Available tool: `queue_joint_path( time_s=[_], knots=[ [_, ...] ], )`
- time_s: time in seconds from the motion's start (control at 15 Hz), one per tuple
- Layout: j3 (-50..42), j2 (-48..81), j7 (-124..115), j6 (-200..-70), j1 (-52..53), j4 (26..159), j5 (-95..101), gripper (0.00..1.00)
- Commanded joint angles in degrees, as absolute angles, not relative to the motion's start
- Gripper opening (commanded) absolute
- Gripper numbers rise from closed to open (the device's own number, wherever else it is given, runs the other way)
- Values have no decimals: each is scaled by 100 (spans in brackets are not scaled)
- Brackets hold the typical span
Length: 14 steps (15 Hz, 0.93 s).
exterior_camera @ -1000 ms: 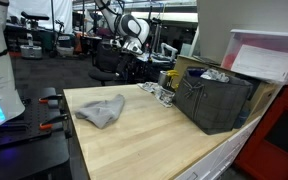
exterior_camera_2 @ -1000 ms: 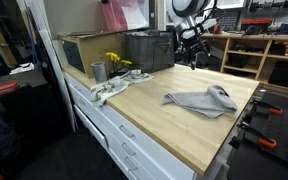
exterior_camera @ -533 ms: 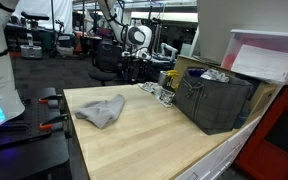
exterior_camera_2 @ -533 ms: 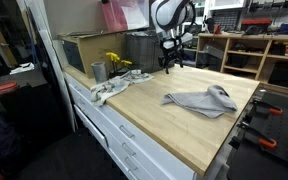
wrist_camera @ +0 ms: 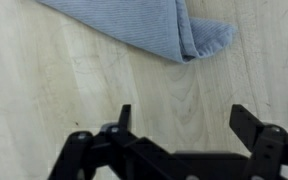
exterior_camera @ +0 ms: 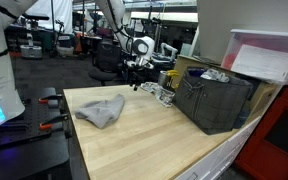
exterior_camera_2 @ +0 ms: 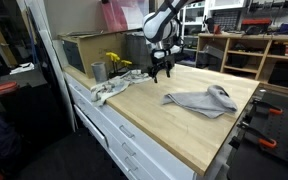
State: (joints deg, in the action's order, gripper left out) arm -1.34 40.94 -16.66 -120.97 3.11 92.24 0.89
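A crumpled grey cloth (exterior_camera: 101, 110) (exterior_camera_2: 202, 100) lies on the light wooden tabletop (exterior_camera: 154, 135) (exterior_camera_2: 174, 125). My gripper (exterior_camera: 136, 72) (exterior_camera_2: 160, 69) hangs over the table's far part, pointing down, a short way from the cloth and not touching it. In the wrist view the cloth (wrist_camera: 134, 25) fills the top of the picture. Bare wood shows between the two black fingertips (wrist_camera: 124, 113), and the gripper (wrist_camera: 184, 118) stands wide open with nothing in it.
A dark crate (exterior_camera: 216, 100) (exterior_camera_2: 149, 50) stands on the table beside the arm. A metal cup (exterior_camera_2: 98, 71), yellow things (exterior_camera_2: 116, 62) and a pale rag (exterior_camera_2: 109, 90) sit near one table end. A whitish-lidded bin (exterior_camera: 269, 55) rests above the crate. Clamps (exterior_camera_2: 269, 135) lie past the table's other end.
The arm has swung down from behind the table and come over the tabletop toward the cloth. The jaws have spread a little wider.
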Motion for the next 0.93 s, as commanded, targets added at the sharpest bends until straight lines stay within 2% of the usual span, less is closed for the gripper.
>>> queue_joint_path(
  time_s=[0.0,0.53,0.6,0.67,0.87],
  knots=[
    [151,4459,-814,-11908,101,8821,-252,100],
    [409,5043,466,-11779,69,8792,-183,100],
    [404,5050,567,-11688,70,8815,-155,92],
    [374,5045,677,-11590,76,8857,-94,74],
    [274,4959,783,-11132,102,8910,73,51]
  ],
)
